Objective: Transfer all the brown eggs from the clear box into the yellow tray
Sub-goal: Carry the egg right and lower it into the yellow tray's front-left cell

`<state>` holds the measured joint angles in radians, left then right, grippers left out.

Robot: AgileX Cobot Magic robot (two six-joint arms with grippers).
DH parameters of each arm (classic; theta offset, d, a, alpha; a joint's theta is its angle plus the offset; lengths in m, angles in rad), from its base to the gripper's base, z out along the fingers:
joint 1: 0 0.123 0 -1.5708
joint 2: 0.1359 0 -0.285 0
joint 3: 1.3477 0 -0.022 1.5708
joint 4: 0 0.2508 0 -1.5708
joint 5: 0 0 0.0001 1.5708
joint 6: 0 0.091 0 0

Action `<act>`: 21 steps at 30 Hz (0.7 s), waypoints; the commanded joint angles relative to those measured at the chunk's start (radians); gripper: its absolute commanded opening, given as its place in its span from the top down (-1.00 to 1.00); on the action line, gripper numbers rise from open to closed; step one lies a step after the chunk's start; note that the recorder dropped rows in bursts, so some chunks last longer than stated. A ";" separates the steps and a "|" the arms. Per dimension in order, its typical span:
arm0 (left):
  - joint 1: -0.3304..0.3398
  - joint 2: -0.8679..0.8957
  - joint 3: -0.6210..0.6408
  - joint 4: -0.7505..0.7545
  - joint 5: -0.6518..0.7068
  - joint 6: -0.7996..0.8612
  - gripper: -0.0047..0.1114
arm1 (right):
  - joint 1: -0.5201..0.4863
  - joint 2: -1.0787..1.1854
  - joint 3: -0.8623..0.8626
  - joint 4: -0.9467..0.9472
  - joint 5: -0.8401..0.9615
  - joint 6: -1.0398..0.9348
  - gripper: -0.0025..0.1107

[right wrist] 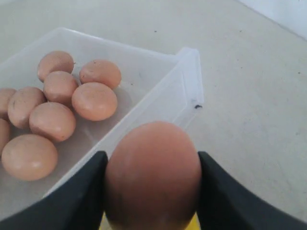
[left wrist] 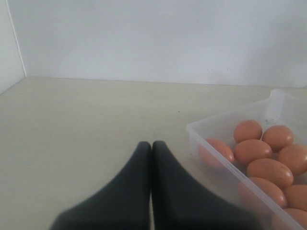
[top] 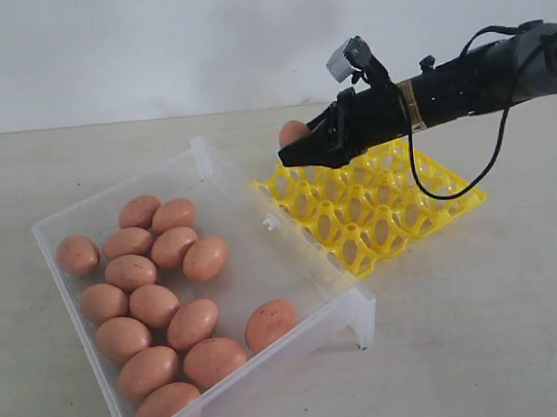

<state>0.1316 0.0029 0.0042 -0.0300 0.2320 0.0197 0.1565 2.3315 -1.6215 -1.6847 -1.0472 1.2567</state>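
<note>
My left gripper [left wrist: 152, 146] is pinched fully shut with nothing in it, parked just beside the box [top: 252, 245]. Fifteen eggs [top: 154, 305] sit loose in the box. Further right, my right gripper [top: 301, 150] has one egg [right wrist: 152, 167] clamped between its jaws, hanging above the tray [top: 386, 209] at its far corner by the box.

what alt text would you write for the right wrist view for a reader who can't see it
A black pincer is closed on a single brown egg that fills the foreground. Beyond it, a clear box holds several more brown eggs on a pale tabletop.
</note>
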 commanded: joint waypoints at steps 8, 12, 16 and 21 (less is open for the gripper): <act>-0.003 -0.003 -0.004 -0.005 0.000 0.001 0.99 | 0.063 0.025 -0.007 0.131 0.002 -0.185 0.96; -0.003 -0.003 -0.004 -0.005 0.000 0.001 0.99 | 0.067 0.031 -0.007 0.128 0.027 -0.185 0.96; -0.003 -0.003 -0.004 -0.005 0.000 0.001 0.99 | 0.072 0.031 -0.007 0.119 0.029 -0.150 0.96; -0.003 -0.003 -0.004 -0.005 0.000 0.001 0.99 | 0.083 0.033 -0.007 0.062 0.061 -0.115 0.90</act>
<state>0.1316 0.0029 0.0042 -0.0300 0.2320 0.0197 0.2355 2.3698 -1.6235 -1.5962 -1.0057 1.1232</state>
